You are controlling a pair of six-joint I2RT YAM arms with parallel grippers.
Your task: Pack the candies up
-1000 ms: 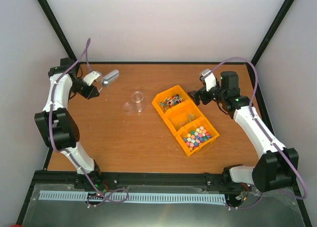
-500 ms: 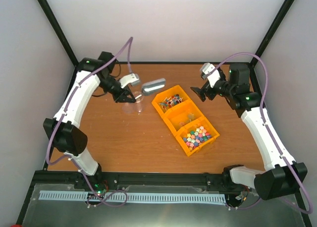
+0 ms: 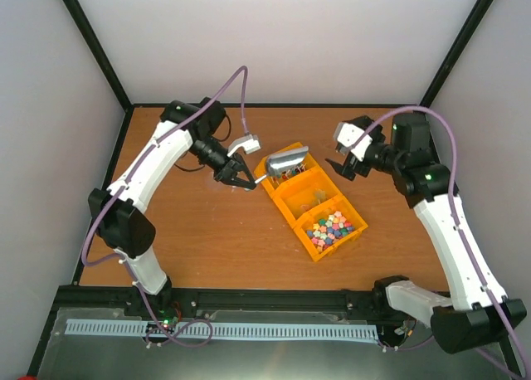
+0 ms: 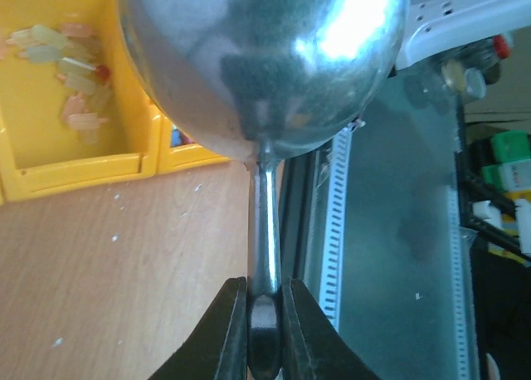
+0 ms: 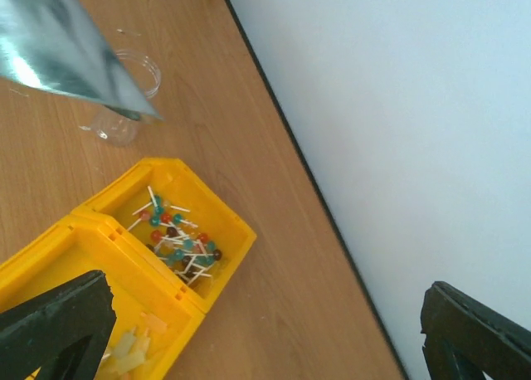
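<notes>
Hovering over the top compartment of the yellow three-part plastic bin (image 3: 305, 246) at mid-frame, a shiny metal scoop (image 3: 284, 159) partly hides it, its thin handle pinched tight by the left jaws. The pastel candies (image 3: 330, 228) lie heaped in the bin's lowest compartment. The right jaws, at upper right, are spread wide and hold nothing.
</notes>
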